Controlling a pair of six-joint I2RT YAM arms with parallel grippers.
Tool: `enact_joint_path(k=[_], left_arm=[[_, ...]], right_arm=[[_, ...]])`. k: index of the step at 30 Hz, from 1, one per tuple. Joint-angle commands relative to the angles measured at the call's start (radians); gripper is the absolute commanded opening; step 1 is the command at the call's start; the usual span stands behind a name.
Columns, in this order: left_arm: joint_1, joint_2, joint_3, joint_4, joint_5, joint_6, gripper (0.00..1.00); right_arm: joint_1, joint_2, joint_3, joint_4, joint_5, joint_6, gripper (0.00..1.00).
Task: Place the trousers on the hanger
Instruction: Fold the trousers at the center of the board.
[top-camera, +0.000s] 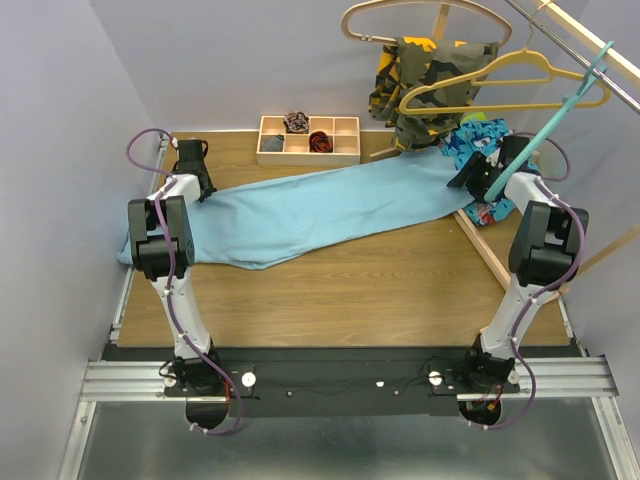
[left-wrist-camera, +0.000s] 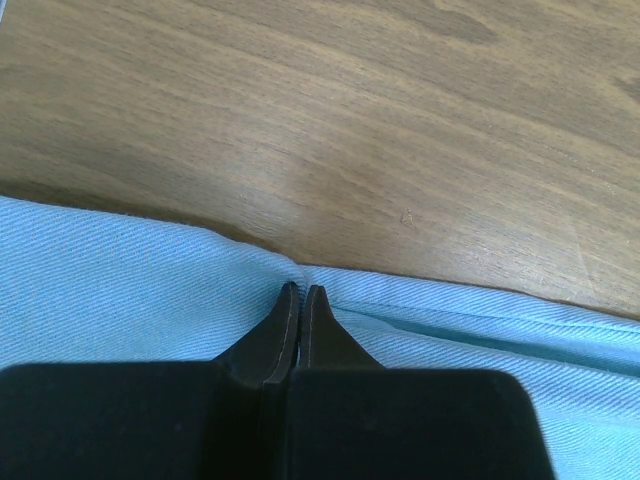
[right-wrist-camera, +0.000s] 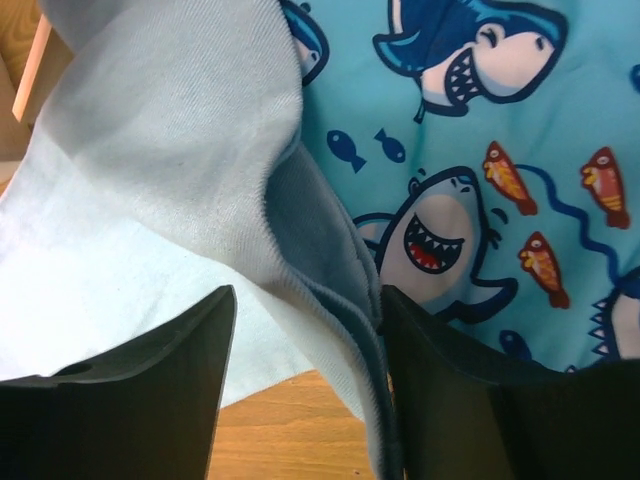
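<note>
The light sky-blue trousers (top-camera: 310, 210) lie spread across the wooden table from left to right. My left gripper (top-camera: 203, 188) is at their far left edge. In the left wrist view it (left-wrist-camera: 302, 292) is shut, pinching the puckered edge of the trousers (left-wrist-camera: 110, 290). My right gripper (top-camera: 478, 172) is at their right end. In the right wrist view it (right-wrist-camera: 305, 295) is open, with a raised fold of the trousers (right-wrist-camera: 300, 230) between the fingers, against the right one. The teal hanger (top-camera: 560, 105) slants from the rail down to beside the right gripper.
A blue shark-print cloth (top-camera: 482, 135) lies under and behind the right gripper and fills the upper right part of the right wrist view (right-wrist-camera: 480, 150). A camouflage garment (top-camera: 430, 80), a yellow hanger (top-camera: 500, 88) and a pale wooden hanger (top-camera: 420, 15) hang at the back. A wooden compartment tray (top-camera: 270, 152) stands behind the trousers.
</note>
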Motion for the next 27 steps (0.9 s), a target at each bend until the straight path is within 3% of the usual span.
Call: enact_joint_path(k=[1, 5, 7, 11, 14, 27], left_arm=[[-0.003, -0.006, -0.007, -0.028, -0.022, 0.012, 0.0], [-0.003, -0.007, -0.005, -0.028, -0.022, 0.013, 0.0], [-0.003, -0.012, -0.004, -0.031, -0.022, 0.013, 0.0], [-0.003, -0.021, -0.005, -0.031, -0.025, 0.015, 0.0], [-0.004, -0.027, -0.007, -0.031, -0.02, 0.015, 0.0], [-0.016, -0.062, -0.039, -0.027, -0.002, 0.009, 0.0]], right_arm=[[-0.001, 0.001, -0.035, 0.018, -0.088, -0.032, 0.65], [-0.002, 0.029, -0.039, 0.024, -0.103, -0.024, 0.62], [-0.002, 0.035, -0.035, 0.025, -0.106, -0.026, 0.51], [-0.001, 0.017, -0.032, 0.025, -0.086, -0.015, 0.11], [-0.001, -0.01, -0.033, 0.024, -0.054, -0.02, 0.01], [-0.001, -0.22, -0.127, 0.024, 0.019, -0.017, 0.01]])
